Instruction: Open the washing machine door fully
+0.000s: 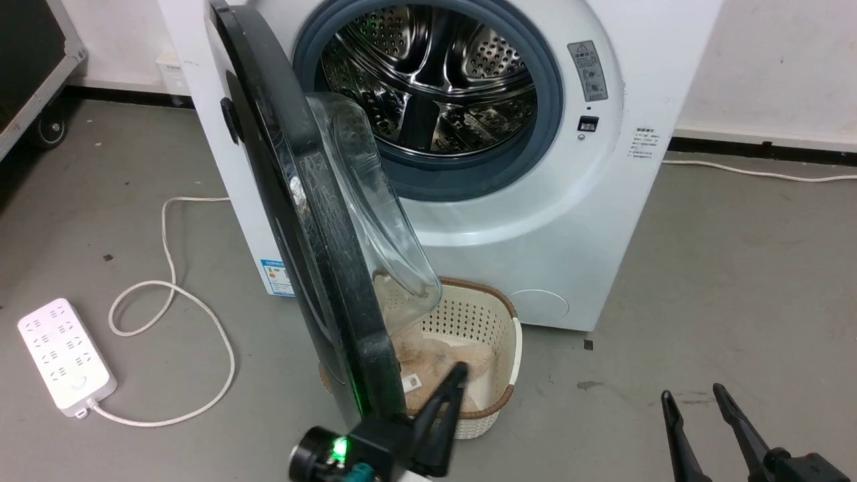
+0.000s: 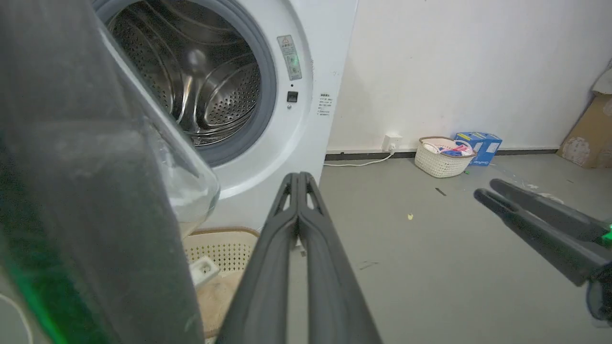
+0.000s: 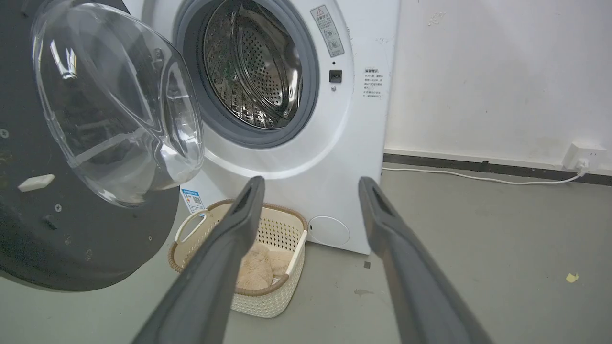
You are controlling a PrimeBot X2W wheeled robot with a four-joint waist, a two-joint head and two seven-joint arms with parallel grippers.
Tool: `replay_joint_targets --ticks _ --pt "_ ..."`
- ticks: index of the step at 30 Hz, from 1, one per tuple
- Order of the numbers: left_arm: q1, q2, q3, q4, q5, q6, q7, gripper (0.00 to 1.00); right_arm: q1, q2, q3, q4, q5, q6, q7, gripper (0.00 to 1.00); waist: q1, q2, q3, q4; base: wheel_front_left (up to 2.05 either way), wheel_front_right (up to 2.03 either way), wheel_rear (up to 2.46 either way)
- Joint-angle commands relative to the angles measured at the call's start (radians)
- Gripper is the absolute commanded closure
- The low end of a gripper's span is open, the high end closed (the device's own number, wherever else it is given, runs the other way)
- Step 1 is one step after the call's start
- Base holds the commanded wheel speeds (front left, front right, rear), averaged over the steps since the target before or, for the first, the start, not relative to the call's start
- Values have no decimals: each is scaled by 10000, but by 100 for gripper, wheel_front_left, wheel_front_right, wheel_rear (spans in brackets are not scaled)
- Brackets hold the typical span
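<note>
- Logged left gripper [image 1: 456, 375] at lower centre of head view, fingers clenched together on nothing, just beside the lower rim of the washing machine door [image 1: 315, 221], on its glass-bowl side.
- Logged right gripper [image 1: 693, 395] at lower right, fingers spread, holding nothing, well apart from the door.
- Found door roughly edge-on, left of centre, swung partway out from the washing machine [image 1: 576, 221]; judged not yet fully open.
- To finish well: push the inner face near the free rim, sweeping toward frame left; keep the closed fingers against the black ring (not the glass); stay above the basket [image 1: 485, 314] on the floor.
- Cannot tell whether the fingers touch the door; hinge hidden behind the door; machine top cut off at upper edge; warning sticker [image 1: 588, 70] beside the drum [image 1: 435, 87] too small to read.
</note>
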Motion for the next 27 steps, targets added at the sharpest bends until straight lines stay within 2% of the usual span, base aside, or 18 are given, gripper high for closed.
replay_joint_targets --ticks 1,6,15,21,27 --pt "-110 14 146 261 -62 151 -74 100 -142 37 13 22 -36 -7 -41 0 0 0 18 0 0 0 0" --pt "-326 45 605 1111 -197 488 -188 100 -125 37 3 23 12 -7 -41 0 0 0 58 39 0 0 0" --pt "-292 221 923 1480 -458 571 -380 100 -217 37 175 -96 -5 -7 -41 0 0 0 73 516 0 0 0" --pt "58 350 897 1217 -512 646 -385 100 -73 37 176 -33 106 -7 -41 0 0 0 -47 1398 0 0 0" --pt "326 508 910 872 -591 745 -128 100 16 37 175 63 259 -7 -41 0 0 0 -93 2605 0 0 0"
